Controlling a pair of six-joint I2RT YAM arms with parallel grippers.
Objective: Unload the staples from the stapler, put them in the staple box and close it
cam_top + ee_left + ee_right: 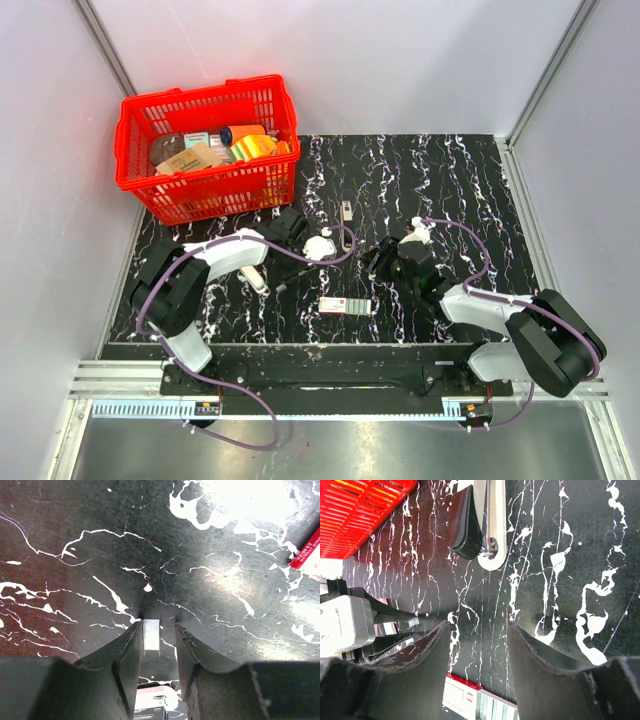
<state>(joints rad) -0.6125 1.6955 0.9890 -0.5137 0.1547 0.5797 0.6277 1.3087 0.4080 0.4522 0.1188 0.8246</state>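
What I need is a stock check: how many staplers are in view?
2. One stapler lies by the left arm and the other mid-table, just right of the basket; others could be hidden inside it.

The worktop (470,180) is glossy black, streaked all over with thin white marble veins. The basket (205,195) is bright red with a slatted grid pattern, and the packets (255,147) in it are orange, yellow, tan and teal. The mid-table stapler (347,211) is black with a pale silvery side, the small box (346,306) is pinkish-red and white, and the left arm (225,255) and right arm (480,305) are white and black with purple cables (141,312).
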